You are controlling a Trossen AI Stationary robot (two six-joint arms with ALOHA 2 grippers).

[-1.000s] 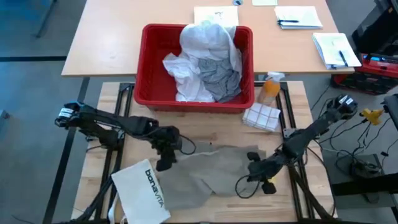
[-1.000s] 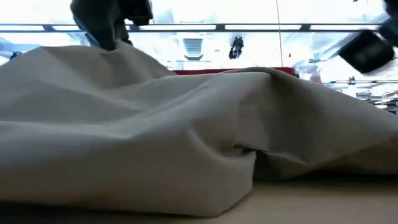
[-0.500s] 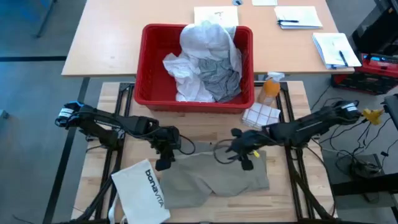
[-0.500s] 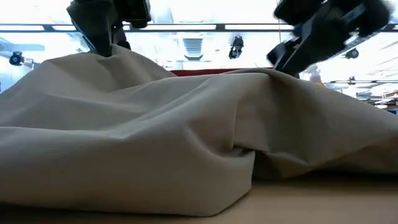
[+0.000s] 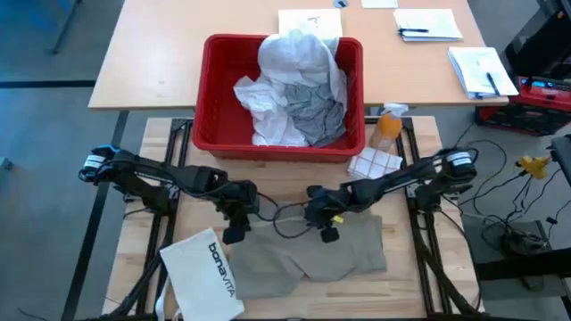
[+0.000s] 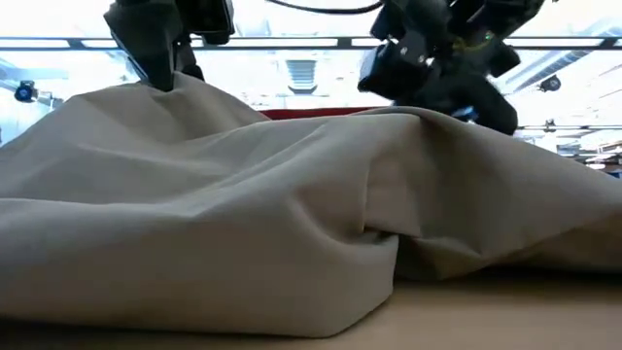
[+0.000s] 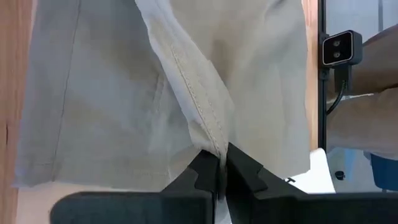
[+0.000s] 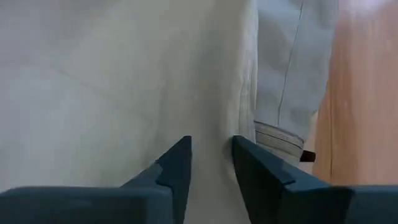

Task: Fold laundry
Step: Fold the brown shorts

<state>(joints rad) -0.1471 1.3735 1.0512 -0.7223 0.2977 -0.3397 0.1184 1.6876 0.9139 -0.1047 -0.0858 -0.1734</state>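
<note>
On the table (image 5: 419, 134), left tool (image 5: 234, 228) pinches the khaki-tan piece (image 5: 312, 254).

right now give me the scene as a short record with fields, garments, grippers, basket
khaki garment: rumpled on the wooden table
left gripper: shut on a seam of the khaki garment
right gripper: fingers slightly apart over the khaki garment
red basket: holds white shirt and grey T-shirt
white bag: beside the khaki garment

L gripper (image 5: 234, 225) pinched tight on khaki-tan piece (image 5: 308, 254); R gripper (image 5: 323, 223) just beside it, fingers apart.
</note>
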